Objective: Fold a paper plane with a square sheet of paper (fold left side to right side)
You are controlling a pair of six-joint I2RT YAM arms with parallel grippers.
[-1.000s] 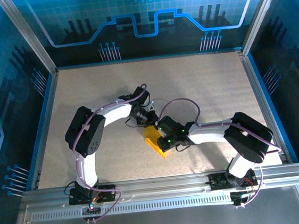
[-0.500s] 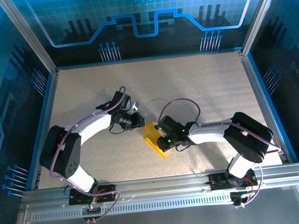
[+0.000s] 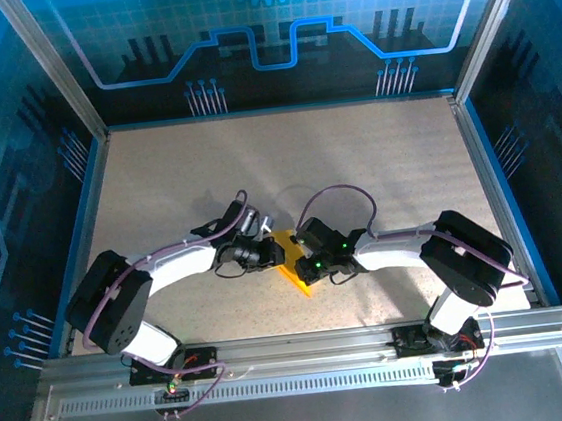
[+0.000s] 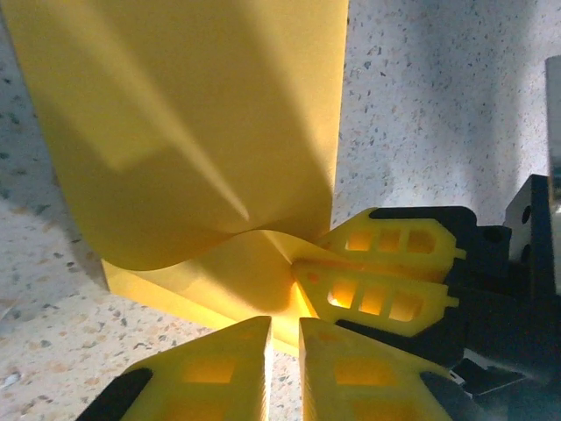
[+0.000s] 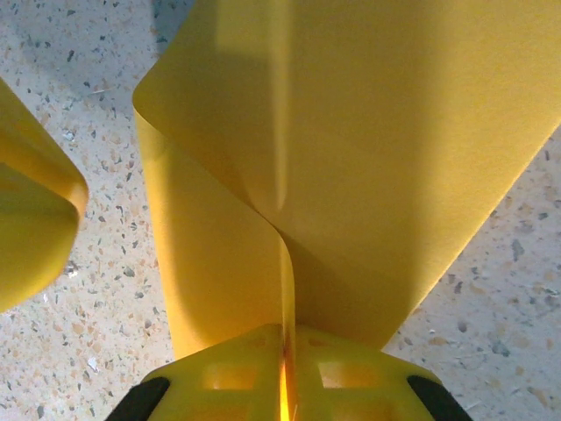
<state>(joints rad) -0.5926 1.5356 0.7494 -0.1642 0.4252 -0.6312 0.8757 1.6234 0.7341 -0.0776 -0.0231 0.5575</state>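
On the speckled beige table (image 3: 158, 183) | right gripper (image 5: 285, 342) is clamping the thin, bowed yellow-orange paper sheet (image 4: 175, 132) | left gripper (image 4: 282, 326) fingers are nearly meeting, hold unclear | likely best: aligning edges squarely before creasing

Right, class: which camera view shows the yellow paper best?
Right wrist: the paper is close, its curl and crease clear, pinched in the right gripper. Left wrist shows it close but shadowed; top external, a small sliver.
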